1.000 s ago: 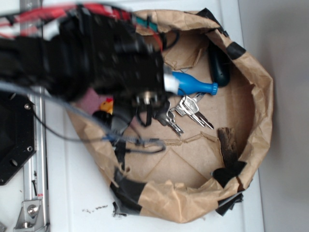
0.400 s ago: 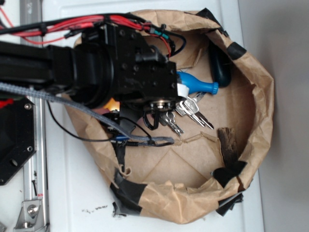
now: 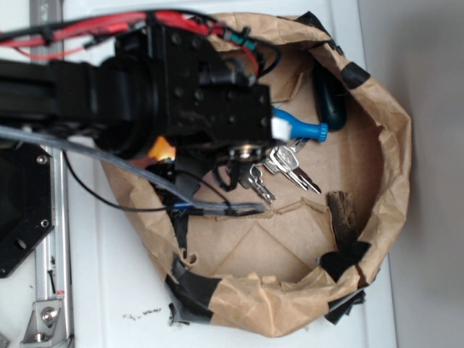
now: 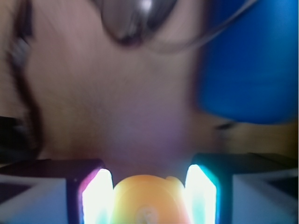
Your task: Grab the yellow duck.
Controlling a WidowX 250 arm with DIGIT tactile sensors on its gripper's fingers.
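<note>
The yellow duck point(image 4: 148, 198) is sitting between the two glowing fingers point(image 4: 98, 196) of the gripper point(image 4: 148, 198) at the bottom of the wrist view, its rounded orange-yellow body filling the gap and touching, or all but touching, both pads — the blur and glare are making the contact line hard to read, and the lower part of the toy is running off the frame. The claw is looking clenched around the duck. In the exterior view only a small orange sliver of the duck point(image 3: 164, 150) is showing at the left of the paper-lined basket point(image 3: 395, 145), tucked under the black arm, which is covering the gripper itself point(image 3: 170, 163) and most of the basket's left half.

Just right of the arm's wrist block, the blue bottle point(image 3: 301, 129) is lying on its side with its neck pointing right; its body is mostly hidden under the arm, and in the wrist view it is appearing as a large blue smear point(image 4: 247, 60) at the upper right. A bunch of keys point(image 3: 279, 167) is lying just below the bottle, partly overlapped by the arm — a blurred metal ring point(image 4: 133, 18) at the top of the wrist view probably belongs to it. A dark rounded object point(image 3: 330, 98) is leaning against the far-right wall, and a brown piece of wood point(image 3: 342, 217) is lying lower right. Black tape patches are sticking to the crumpled rim.
</note>
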